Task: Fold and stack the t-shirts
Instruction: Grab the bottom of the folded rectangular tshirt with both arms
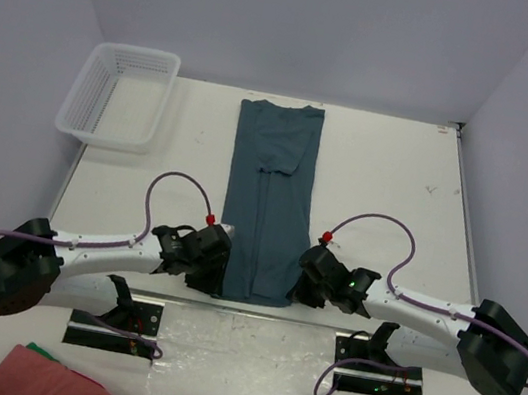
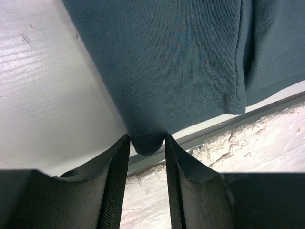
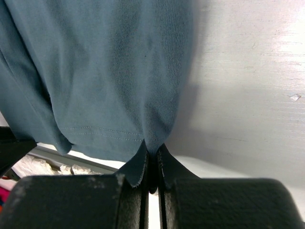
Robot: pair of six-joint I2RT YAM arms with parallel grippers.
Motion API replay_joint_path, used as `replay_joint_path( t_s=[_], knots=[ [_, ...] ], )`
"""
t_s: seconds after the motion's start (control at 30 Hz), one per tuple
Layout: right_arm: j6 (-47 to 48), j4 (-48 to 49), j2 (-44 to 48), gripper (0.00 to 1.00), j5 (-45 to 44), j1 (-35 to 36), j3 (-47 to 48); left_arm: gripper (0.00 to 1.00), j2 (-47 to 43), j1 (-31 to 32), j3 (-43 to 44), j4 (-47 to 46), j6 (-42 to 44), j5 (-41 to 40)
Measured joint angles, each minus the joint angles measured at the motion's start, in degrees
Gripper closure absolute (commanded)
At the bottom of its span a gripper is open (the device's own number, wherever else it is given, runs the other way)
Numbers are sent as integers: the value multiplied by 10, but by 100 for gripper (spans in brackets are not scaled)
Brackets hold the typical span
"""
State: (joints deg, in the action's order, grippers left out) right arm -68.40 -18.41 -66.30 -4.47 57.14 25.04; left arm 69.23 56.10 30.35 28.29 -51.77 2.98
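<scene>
Ahead of the left gripper (image 2: 145,143) and right gripper (image 3: 151,151), the first closing on a near corner, the second pinching the other, the t-shirt (image 1: 266,198) runs lengthwise away

The left arm (image 1: 98,253) and right arm (image 1: 428,308) share glossy white tubular links, dotted with small dark screws, between bulky matte black joint housings (image 1: 19,268). A thin purple cable (image 1: 156,190) runs from each into a red plug (image 1: 209,218). The wedge-shaped black fingers (image 2: 112,191) have ribbed inner edges. A green light (image 1: 359,284) glows on the right wrist.
</scene>
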Motion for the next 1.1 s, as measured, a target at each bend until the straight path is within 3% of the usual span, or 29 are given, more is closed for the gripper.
replay_joint_path(
  t_s=[0.13,0.23,0.5,1.1],
  knots=[
    [0,0,0,100,-2,2,0,73,7,6,-1,-8,-13,3],
    [0,0,0,100,-5,4,0,100,16,13,-2,-22,-20,5],
    [0,-15,-6,100,-17,22,10,100,12,26,-8,-34,-37,1],
    [-28,-180,35,100,-53,132,57,100,-106,114,18,118,-117,-45]
  ],
)
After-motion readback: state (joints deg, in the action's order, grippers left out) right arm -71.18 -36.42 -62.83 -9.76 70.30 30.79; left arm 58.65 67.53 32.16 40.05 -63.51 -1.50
